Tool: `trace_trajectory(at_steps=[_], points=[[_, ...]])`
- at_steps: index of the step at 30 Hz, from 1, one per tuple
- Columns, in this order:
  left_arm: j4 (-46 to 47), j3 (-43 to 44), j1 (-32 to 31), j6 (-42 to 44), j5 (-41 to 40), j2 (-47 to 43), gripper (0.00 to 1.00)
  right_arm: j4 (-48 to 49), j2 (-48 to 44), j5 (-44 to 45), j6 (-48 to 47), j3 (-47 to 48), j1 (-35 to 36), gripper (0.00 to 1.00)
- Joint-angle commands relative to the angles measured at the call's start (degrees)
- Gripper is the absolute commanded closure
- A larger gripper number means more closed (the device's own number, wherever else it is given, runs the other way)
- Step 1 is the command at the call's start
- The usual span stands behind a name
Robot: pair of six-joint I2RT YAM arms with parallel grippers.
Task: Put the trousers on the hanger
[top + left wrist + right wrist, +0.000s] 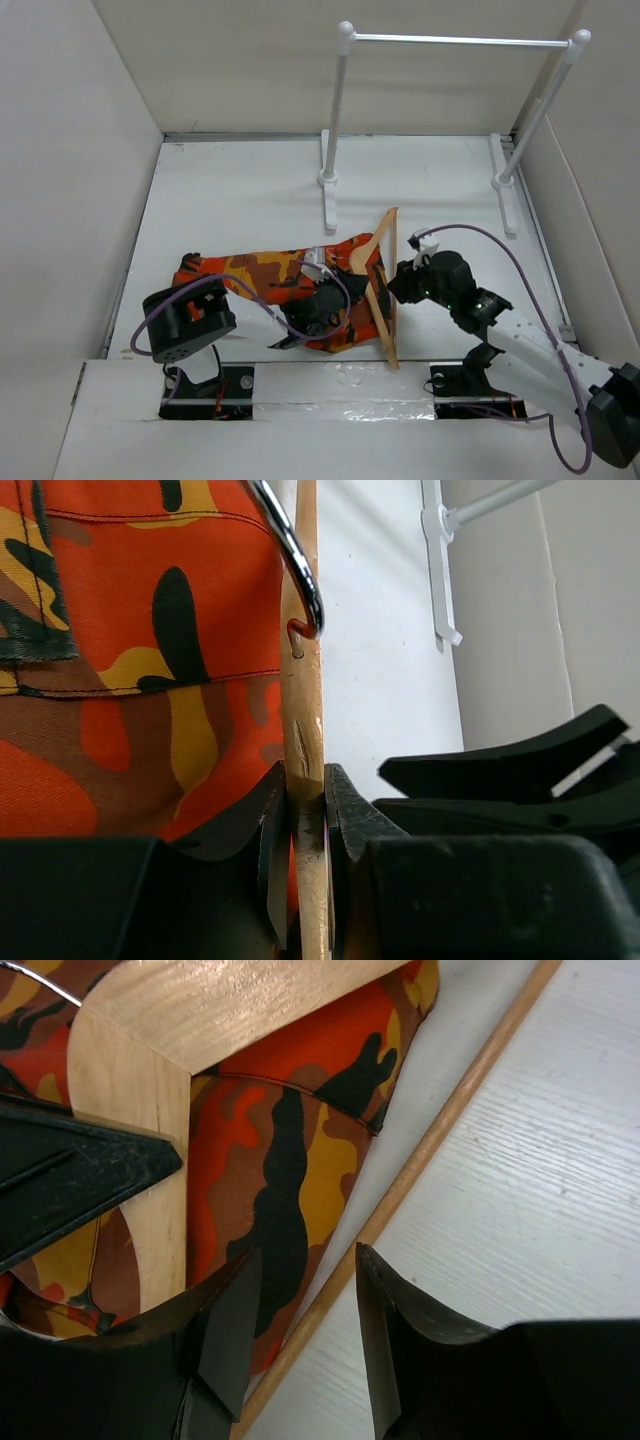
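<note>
I see the left gripper [305, 792] clamped on the hanger [300, 710] | right gripper [308, 1270] parted around its lower bar | trousers [245, 275] near-centre, under the hanger | risk: pinched cloth drags free.

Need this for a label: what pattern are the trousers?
The trousers are orange-red camouflage with black, brown, yellow patches; best in left wrist view.

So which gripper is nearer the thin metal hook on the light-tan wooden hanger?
Left. The left gripper is shut on the hanger right by its hook; the right gripper sits open around the bottom bar, across the hanger from it.
</note>
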Motion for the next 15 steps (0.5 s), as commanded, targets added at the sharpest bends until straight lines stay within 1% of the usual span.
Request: trace_trajectory(at_steps=[1, 5, 9, 12, 15], points=[[6.5, -1.0, 0.0, -1.3, -2.4, -0.2, 1.0, 11.5, 3.9, -4.5, 1.4, -0.8, -0.8, 0.51], [6.8, -0.9, 0.0, -1.1, -2.2, 1.0, 1.0, 16.4, 9.2, -7.3, 1.6, -2.1, -0.8, 0.39], [7.0, -0.8, 0.0, -0.8, -2.2, 1.8, 1.0, 22.1, 13.6, -8.3, 1.9, -3.4, -2.1, 0.39], [6.6, -0.5, 0.0, -0.7, -2.4, 2.7, 1.0, 25.6, 18.0, -11.1, 1.9, -4.1, -3.5, 0.39], [6.6, -0.7, 0.0, -1.0, -2.5, 3.2, 1.0, 26.9, 21.9, -11.7, 2.1, -4.4, -4.1, 0.38]])
